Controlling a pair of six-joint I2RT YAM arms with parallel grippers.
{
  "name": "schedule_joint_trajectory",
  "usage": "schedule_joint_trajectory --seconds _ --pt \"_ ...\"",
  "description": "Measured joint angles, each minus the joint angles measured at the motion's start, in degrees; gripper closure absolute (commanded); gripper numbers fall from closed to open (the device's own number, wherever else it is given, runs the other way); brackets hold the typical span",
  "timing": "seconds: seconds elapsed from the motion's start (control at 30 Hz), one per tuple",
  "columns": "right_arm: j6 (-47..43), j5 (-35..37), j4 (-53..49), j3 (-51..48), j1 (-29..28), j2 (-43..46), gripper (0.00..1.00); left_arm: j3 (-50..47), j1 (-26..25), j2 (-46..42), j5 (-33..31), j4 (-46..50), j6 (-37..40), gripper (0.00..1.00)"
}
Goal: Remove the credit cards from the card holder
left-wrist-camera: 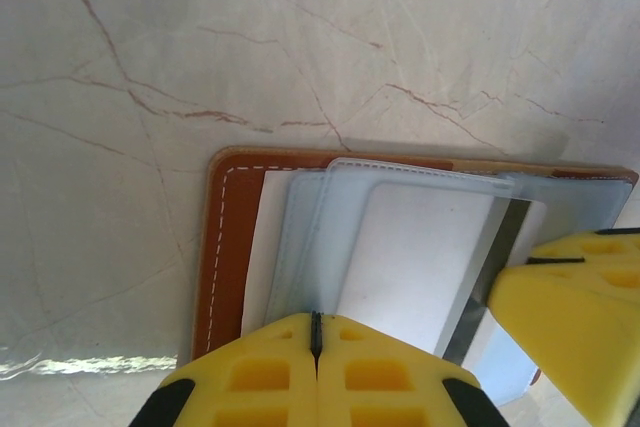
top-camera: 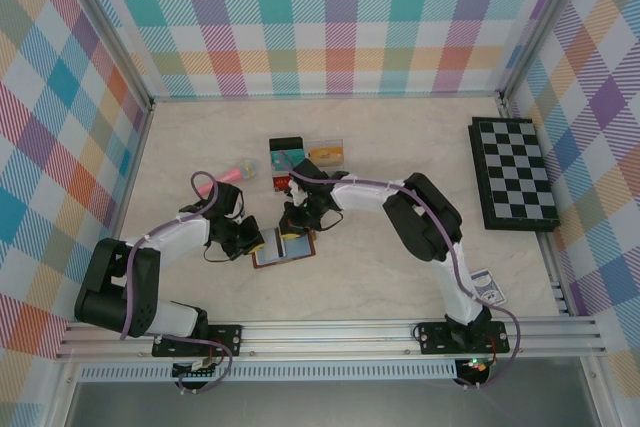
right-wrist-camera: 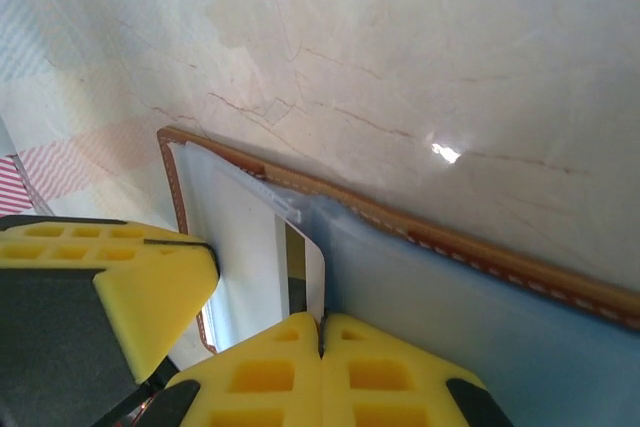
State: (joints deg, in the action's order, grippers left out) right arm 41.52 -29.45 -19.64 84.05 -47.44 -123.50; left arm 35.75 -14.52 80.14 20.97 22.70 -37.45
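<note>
Card holder (left-wrist-camera: 222, 257) open under both tools: left tool (left-wrist-camera: 315, 325) closed, right tool (right-wrist-camera: 322, 327) pinching credit card (right-wrist-camera: 313, 272).

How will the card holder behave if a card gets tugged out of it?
The card holder looks thin and light on a smooth marble table, so it'll probably slide unless pinned. Clear pocket pages fan loosely; likely floppy, may lift with the card.

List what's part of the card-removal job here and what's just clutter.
Job:
- card holder, lying open
- credit card in its pocket
- left gripper, shut at the holder's edge
- right gripper, pinching the card

Lying about:
- chessboard
- clear compartment box
- pink-and-yellow item
</note>
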Motion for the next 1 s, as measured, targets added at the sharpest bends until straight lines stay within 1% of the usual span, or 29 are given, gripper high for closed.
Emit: schedule_joint_trajectory --seconds 0.33,0.47,0.57,0.63,0.7,0.73,0.8,0.87,0.9,1.0 --pt "-0.74 1.68 0.79 -4.72 3.72 7.28 1.0 0.0 0.0 -0.24 -0.46 0.07 0.31 0.98" --pt "-1.36 1.75 3.15 -5.46 4.81 9.7 1.0 0.61 0.0 -0.63 -0.92 1.86 0.83 0.91" --pt "-1.49 1.25 5.84 -7.19 5.73 12.13 1.0 2.69 0.0 -1.64 -1.03 4.42 1.09 0.77" --pt "-1.55 0.46 7.93 -8.31 6.34 13.92 1.0 5.03 0.0 -3.02 -0.92 5.77 1.09 0.71" --pt "-1.6 -0.48 9.86 -9.18 7.19 16.0 1.0 8.0 0.02 -4.66 -0.72 6.64 1.18 0.61" --pt "-1.62 -1.05 10.58 -9.4 7.56 16.79 1.0 9.2 0.02 -5.29 -0.5 6.99 0.96 0.58" --pt "-1.6 -2.93 12.28 -9.53 8.61 18.73 1.0 11.78 0.07 -7.19 0.61 6.95 0.94 0.47" --pt "-1.42 -5.27 14.73 -9.9 10.01 20.28 1.0 12.63 0.09 -9.33 2.05 5.64 0.57 0.39" --pt "-1.18 -6.6 15.93 -10.19 10.84 20.87 1.0 12.74 0.09 -10.75 2.89 4.81 0.44 0.35" --pt "0.74 -11.26 20.28 -11.04 13.66 21.55 1.0 12.81 0.09 -14.21 5.49 2.51 -0.37 0.29"
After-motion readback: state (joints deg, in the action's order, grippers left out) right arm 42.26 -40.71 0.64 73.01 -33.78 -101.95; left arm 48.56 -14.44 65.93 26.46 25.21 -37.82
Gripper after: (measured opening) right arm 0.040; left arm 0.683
